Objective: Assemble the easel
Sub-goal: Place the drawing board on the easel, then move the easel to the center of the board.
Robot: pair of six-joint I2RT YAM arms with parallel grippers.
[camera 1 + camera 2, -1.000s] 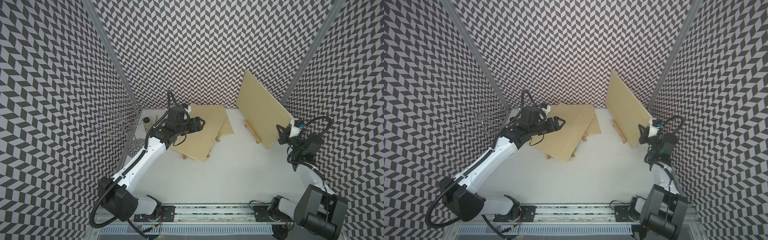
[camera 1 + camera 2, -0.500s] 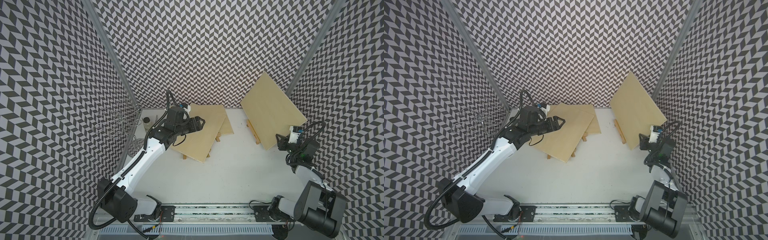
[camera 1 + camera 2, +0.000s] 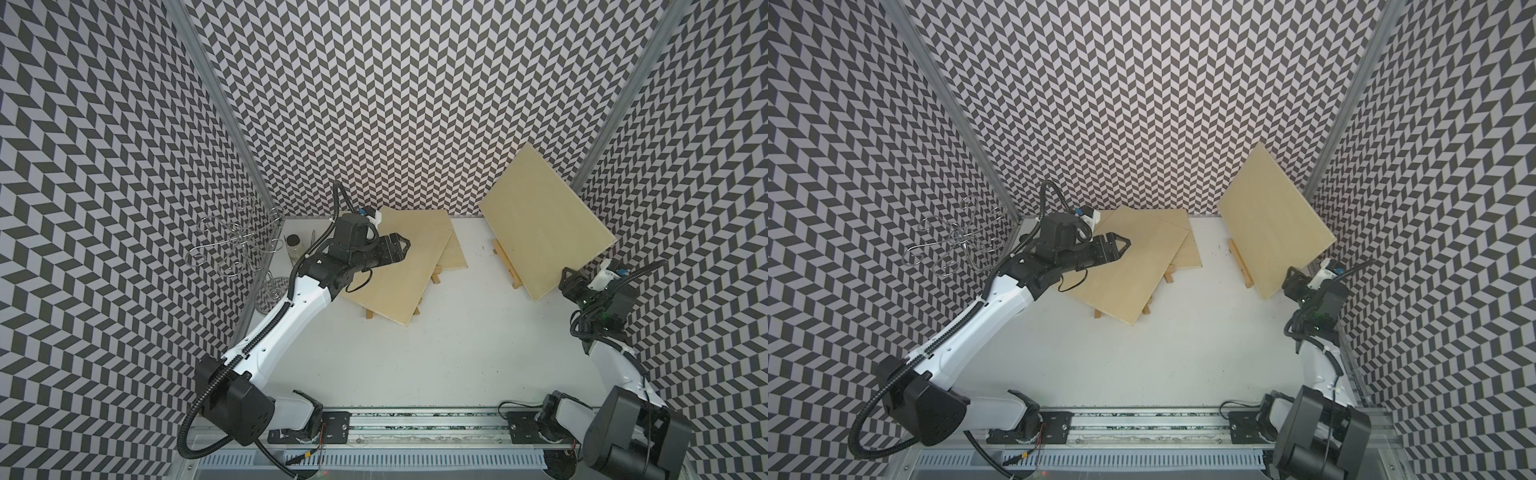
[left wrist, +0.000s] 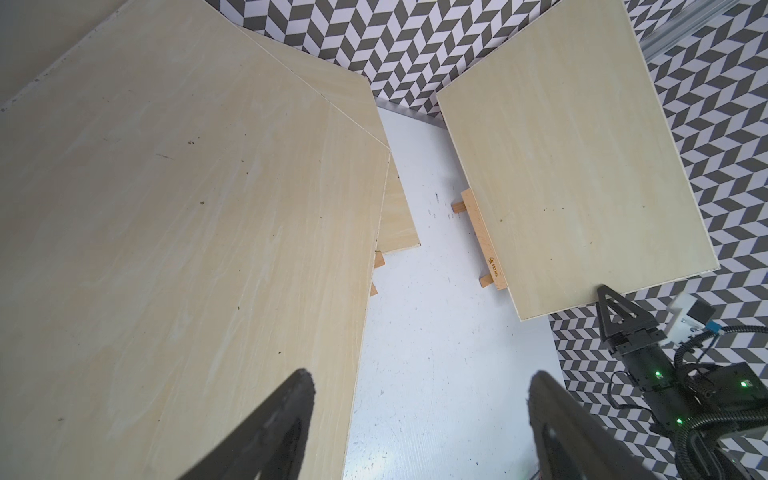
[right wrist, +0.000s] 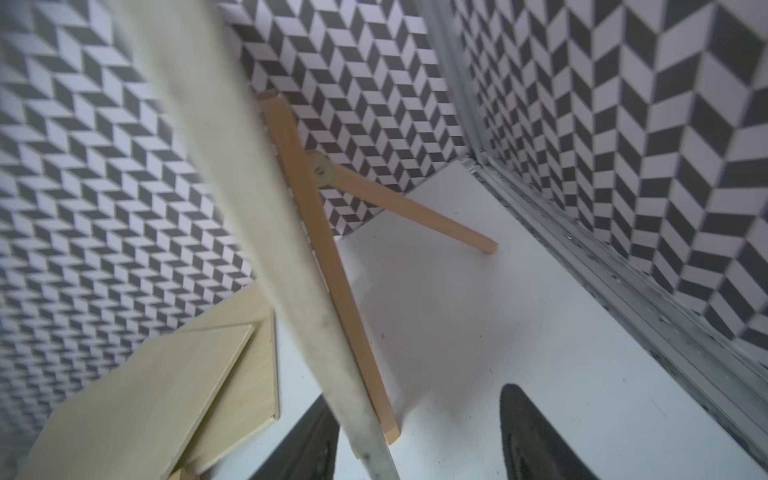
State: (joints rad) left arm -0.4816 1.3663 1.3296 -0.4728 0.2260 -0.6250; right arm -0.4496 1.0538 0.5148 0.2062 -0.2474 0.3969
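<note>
Now right gripper (image 3: 572, 277) jaws parted, panel (image 3: 544, 232) freed, tilted back onto easel (image 3: 505, 266), table (image 3: 415, 353) rear-right corner; left gripper (image 3: 401, 245) spread, empty; placement likely done

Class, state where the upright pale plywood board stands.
In both top views, the upright pale plywood board leans on its wooden easel at the far right, by the right gripper.
</note>
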